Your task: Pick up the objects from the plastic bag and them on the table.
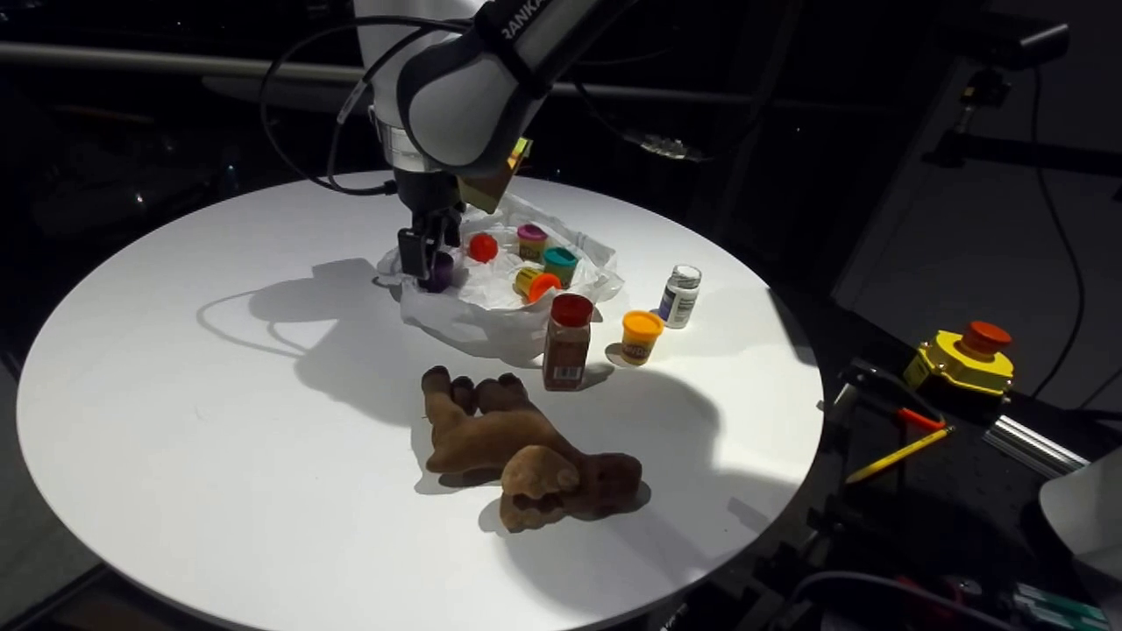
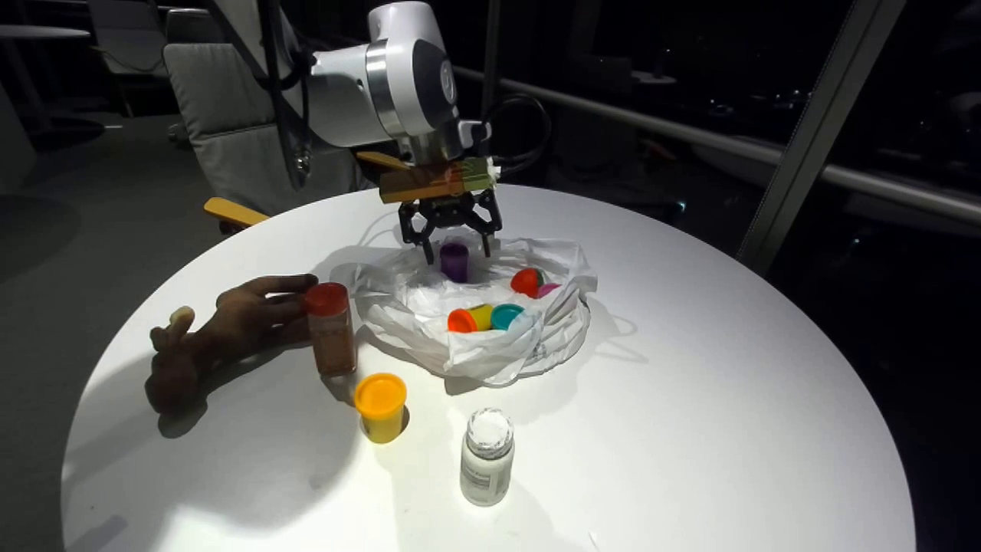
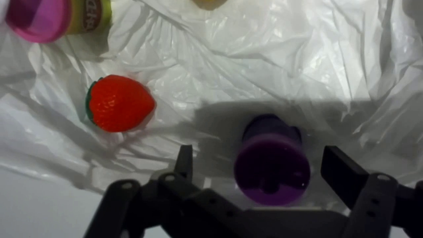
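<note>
Darkness fills the room beyond my round white table [image 1: 210, 421]. The plastic bag [image 2: 490, 356] lies spread open on it, its wrinkled film bunched into a low wall; I take that to be useful, since nothing inside should roll far and I can reach straight down. It holds a purple tub [image 3: 272, 168], a toy strawberry [image 3: 120, 104], a pink-lidded Play-Doh tub [image 3: 41, 19], a teal-lidded tub [image 1: 559, 263] and an orange-lidded tub [image 1: 535, 285] tipped on its side.

My gripper [image 2: 457, 253] stands wide open with nothing in its grasp, its fingers [image 3: 185, 162] either side of the purple tub, and the wrist view shows a gap at both. I judge they are set across it so that closing will squeeze its round walls evenly, though its lid looks nearer one of them, which may nudge it first.

On the table outside the bag stand a red-capped spice jar [image 1: 568, 350], a yellow Play-Doh tub [image 2: 381, 410] and a white pill bottle [image 2: 487, 464], while a brown plush animal [image 1: 500, 443] lies on its side, probably too limp to stand. Their scatter away from the bag likely eases my way in.
</note>
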Tool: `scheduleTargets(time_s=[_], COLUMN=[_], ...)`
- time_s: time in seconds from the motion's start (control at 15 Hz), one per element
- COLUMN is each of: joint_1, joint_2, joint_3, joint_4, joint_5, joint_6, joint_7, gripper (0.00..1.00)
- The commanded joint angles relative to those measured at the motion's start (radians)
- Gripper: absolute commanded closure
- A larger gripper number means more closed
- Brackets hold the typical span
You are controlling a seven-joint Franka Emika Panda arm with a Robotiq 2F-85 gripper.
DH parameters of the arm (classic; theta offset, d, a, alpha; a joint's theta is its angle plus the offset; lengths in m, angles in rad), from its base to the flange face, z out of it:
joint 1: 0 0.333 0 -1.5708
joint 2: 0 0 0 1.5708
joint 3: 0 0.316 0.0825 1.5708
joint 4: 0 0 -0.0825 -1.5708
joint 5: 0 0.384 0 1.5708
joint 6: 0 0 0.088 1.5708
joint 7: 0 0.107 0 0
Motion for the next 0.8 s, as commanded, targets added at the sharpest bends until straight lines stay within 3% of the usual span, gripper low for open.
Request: scheduleTargets(time_s=[0.0,0.13,0.47,0.73], joint_1=[0.005,0.010,0.023,0.014], joint_2=[0.072,0.083,0.067,0.026], joint_3=[-0.003,-0.005,-0.013,-0.024], joint_4=[0.148,0.176,0.182,0.145], joint_5=[0.049,0.049,0.035,0.033], joint_6=[-0.069,-0.097,-0.135,-0.126], joint_7=[-0.036,-0.044,-0.047,-0.035], gripper=[0.25,0.34,0.73,0.75])
